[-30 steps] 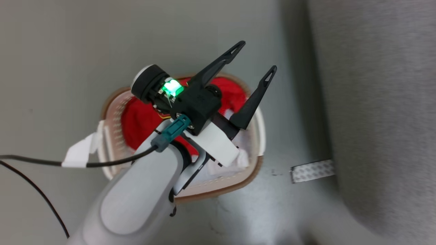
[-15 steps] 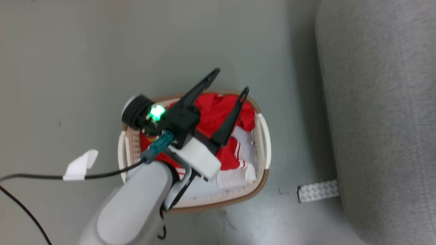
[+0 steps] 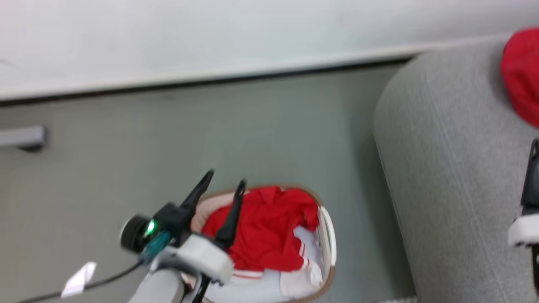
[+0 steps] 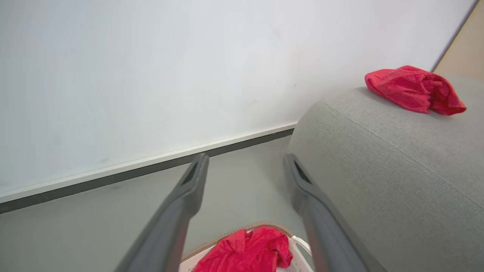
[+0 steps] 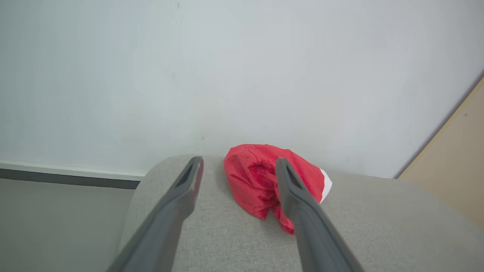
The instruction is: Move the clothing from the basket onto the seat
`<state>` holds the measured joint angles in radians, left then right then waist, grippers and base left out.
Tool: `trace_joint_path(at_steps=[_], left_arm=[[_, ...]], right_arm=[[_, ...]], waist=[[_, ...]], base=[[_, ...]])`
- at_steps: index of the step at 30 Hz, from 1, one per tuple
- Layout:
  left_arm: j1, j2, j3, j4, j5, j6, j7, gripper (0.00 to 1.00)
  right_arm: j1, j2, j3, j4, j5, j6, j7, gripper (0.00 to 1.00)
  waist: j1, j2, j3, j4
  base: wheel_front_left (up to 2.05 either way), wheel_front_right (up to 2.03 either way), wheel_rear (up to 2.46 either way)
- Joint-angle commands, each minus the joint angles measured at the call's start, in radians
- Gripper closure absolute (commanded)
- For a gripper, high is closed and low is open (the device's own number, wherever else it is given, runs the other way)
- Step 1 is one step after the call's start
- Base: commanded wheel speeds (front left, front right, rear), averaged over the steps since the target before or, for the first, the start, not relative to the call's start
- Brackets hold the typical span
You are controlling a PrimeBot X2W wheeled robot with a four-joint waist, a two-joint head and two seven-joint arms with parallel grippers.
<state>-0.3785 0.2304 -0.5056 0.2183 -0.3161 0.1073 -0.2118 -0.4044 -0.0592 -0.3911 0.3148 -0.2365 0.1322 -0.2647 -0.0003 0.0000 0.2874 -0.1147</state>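
Red clothing [image 3: 265, 235] with white bands lies heaped in the white basket [image 3: 327, 235] on the floor. My left gripper [image 3: 225, 179] hangs open and empty over the basket's left side. In the left wrist view its fingers [image 4: 193, 189] spread wide above the clothing [image 4: 245, 253]. The grey seat [image 3: 454, 189] rises on the right, with another red garment [image 3: 522, 75] on top of it. My right gripper [image 5: 239, 162] is open above the seat [image 5: 227, 234]. That garment [image 5: 264, 181] rests beyond its fingertips, not gripped. One dark finger [image 3: 531, 176] shows at the head view's right edge.
A white wall with a dark baseboard [image 3: 210, 80] runs behind the grey floor [image 3: 126, 160]. A black cable with a white tape tag [image 3: 78, 280] trails at the lower left. A grey bar [image 3: 21, 136] sits at the far left. A tan panel [image 5: 453, 162] stands beside the seat.
The head camera has tilted up, so the wall and the seat's top now show. My left gripper stays open and empty over the basket. My right gripper has come into the picture.
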Motion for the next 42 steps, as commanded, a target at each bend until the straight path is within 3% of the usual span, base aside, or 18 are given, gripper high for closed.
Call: trace_joint_path(at_steps=[1,7,17,27,42], left_arm=[[0.039,0.01,0.012,0.013,-0.008,0.009,-0.018,0.0],[0.174,0.031,0.083,0.043,-0.048,0.046,-0.049,0.0],[0.38,0.012,0.24,-0.039,-0.011,0.063,-0.053,0.0],[0.505,-0.045,0.352,-0.071,0.054,0.006,-0.053,0.0],[0.488,-0.105,0.407,-0.048,0.136,-0.091,-0.053,0.0]], right_arm=[[0.045,0.003,0.015,-0.02,0.022,-0.003,0.001,0.0],[0.194,0.006,0.152,-0.042,0.148,-0.003,0.001,0.0],[0.369,0.006,0.249,-0.006,0.241,-0.003,0.001,0.0],[0.424,0.007,0.295,0.031,0.262,-0.003,0.001,0.0],[0.418,0.007,0.319,0.037,0.266,-0.003,0.001,0.0]], waist=[[0.0003,0.0,-0.124,0.062],[0.0003,0.0,-0.239,0.109],[0.0003,0.0,-0.334,0.131],[0.0003,0.0,-0.364,0.094],[0.0003,0.0,-0.368,0.063]], base=[[0.0,0.0,0.0],[0.0,0.0,0.0],[0.0,0.0,0.0],[0.0,0.0,0.0],[0.0,0.0,0.0]])
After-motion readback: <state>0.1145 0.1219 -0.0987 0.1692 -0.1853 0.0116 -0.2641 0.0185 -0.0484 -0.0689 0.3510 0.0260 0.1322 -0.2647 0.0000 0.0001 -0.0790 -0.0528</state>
